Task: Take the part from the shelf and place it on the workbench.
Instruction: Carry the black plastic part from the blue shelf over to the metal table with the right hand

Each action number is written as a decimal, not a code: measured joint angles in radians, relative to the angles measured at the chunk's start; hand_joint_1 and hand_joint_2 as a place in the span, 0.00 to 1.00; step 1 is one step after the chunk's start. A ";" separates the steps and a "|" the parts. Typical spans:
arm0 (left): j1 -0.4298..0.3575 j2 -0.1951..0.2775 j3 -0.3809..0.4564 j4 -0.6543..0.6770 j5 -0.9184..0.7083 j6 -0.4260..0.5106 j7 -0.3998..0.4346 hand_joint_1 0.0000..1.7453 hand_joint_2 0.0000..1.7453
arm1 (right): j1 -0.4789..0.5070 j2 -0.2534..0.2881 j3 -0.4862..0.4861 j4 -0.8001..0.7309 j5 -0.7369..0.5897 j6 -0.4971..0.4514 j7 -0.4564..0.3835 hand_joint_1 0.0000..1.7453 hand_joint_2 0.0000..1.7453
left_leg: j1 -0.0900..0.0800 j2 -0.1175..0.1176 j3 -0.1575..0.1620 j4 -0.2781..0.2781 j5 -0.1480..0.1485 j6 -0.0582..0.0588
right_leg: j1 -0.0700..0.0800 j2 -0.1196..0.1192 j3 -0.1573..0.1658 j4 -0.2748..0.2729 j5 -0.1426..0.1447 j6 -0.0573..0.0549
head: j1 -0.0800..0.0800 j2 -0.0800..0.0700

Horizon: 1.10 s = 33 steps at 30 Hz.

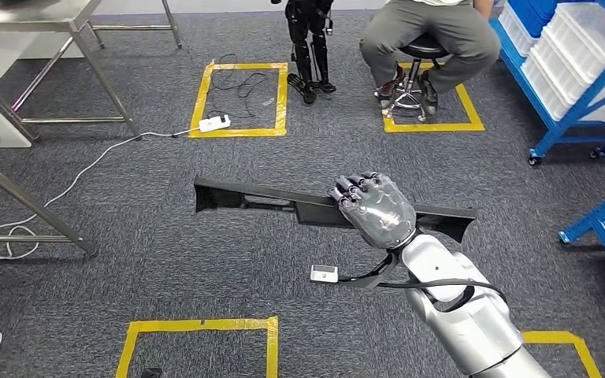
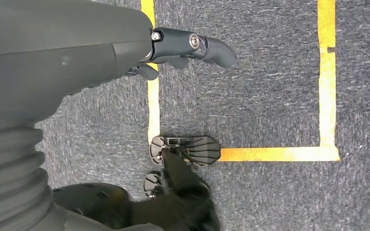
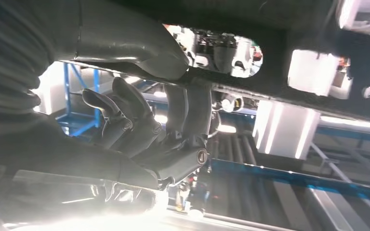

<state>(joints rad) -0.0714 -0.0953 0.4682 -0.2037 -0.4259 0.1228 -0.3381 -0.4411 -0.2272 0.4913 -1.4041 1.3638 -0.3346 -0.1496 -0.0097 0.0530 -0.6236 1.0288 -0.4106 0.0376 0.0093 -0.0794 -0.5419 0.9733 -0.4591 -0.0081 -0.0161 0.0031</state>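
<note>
While the right robot hand (image 1: 374, 209) grips it from above, the part (image 1: 276, 203), a long, flat black piece, hangs level over the grey carpeted floor (image 1: 165, 260), stretching out to either side of the hand with the longer stretch toward the robot's left. In the right wrist view the dark fingers (image 3: 192, 115) curl around the part's edge, with the thick thumb on one side of it, and blue shelving with white bins shows beyond. The left robot hand (image 2: 173, 50) hangs low over the carpet near yellow floor tape (image 2: 270, 154); its fingers lie apart with nothing between them. Ahead in the head view, a person (image 1: 429, 35) sits on a stool (image 1: 413, 71) standing on a yellow taped square (image 1: 433, 118), and a small dark robot figure (image 1: 309, 43) stands beside another taped square (image 1: 240, 98) holding a white power strip (image 1: 214, 123) and loose cables. A blue shelf (image 1: 575, 71) with white bins runs along the right, and the metal legs of a desk (image 1: 39, 71) stand at the left.
</note>
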 joint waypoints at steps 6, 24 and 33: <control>-0.001 -0.002 0.001 0.000 -0.002 0.000 -0.001 0.00 1.00 | 0.003 -0.001 0.003 0.000 0.000 0.000 0.000 0.97 1.00 | 0.010 -0.047 0.025 -0.051 0.022 0.024 | -0.001 0.042 -0.041 0.087 -0.050 0.010 | 0.003 0.000; 0.003 -0.002 0.001 0.000 -0.003 -0.003 0.000 0.00 1.00 | 0.020 -0.003 0.007 0.003 0.001 0.000 0.000 0.97 1.00 | 0.026 -0.057 -0.134 0.255 -0.116 -0.038 | -0.027 0.056 -0.021 0.020 0.002 0.012 | -0.002 0.000; -0.002 0.001 0.001 0.000 -0.007 -0.004 0.001 0.00 1.00 | 0.017 0.000 0.007 0.002 0.001 0.000 0.000 0.97 1.00 | -0.008 -0.011 -0.007 -0.005 0.000 0.021 | -0.001 -0.024 -0.002 0.010 -0.013 0.011 | -0.005 0.000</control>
<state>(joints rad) -0.0734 -0.0944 0.4688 -0.2037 -0.4328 0.1191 -0.3371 -0.4241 -0.2273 0.4979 -1.4022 1.3647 -0.3349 -0.1497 -0.0173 0.0418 -0.6304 1.0236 -0.4109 0.0584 0.0078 -0.1031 -0.5439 0.9829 -0.4725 0.0030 -0.0208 0.0030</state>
